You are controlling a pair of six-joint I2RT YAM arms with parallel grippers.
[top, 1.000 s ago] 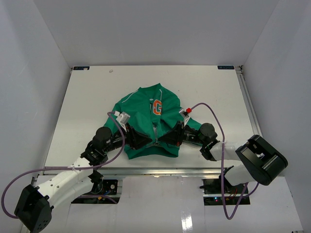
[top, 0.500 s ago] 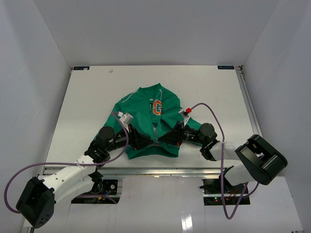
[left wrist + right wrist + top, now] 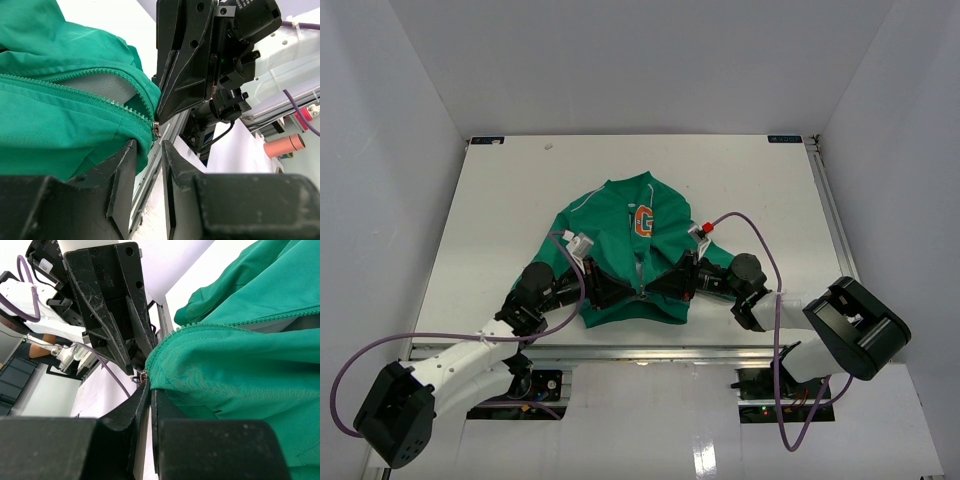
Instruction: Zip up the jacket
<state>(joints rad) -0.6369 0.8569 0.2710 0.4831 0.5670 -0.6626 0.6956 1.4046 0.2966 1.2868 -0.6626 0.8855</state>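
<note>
Entry, bottom-of-zip stage. The jacket (image 3: 620, 225) lies flat near the middle of the table (image 3: 500, 200), collar away from the arm bases and hem (image 3: 630, 312) toward the near edge. Both arms meet at the foot of the zipper (image 3: 640, 268). Change over the last second: the left gripper (image 3: 149, 145) has crept slightly inward along the hem, and its jaws have drawn in from a wider stance to a narrow gap. They are not closed. In the left wrist view we see bare rail through the gap, and the green hem corner lies against only one inner face. The small metal slider (image 3: 156, 129) sits just beyond the fingertips. Above it the two rows of teeth part, with pale lining showing between, so we judge the zip barely started. The right gripper (image 3: 148, 387) has not moved; it is clamped tight, with the hem edge on its own side of the zip seemingly caught between the pads. Our reading is that one side is anchored and the left is closing in for a pinch on the slider or the fabric beside it. We cannot tell which it will catch. If it takes cloth and not the pull, dragging toward the collar would probably bunch the front — worth watching.
</note>
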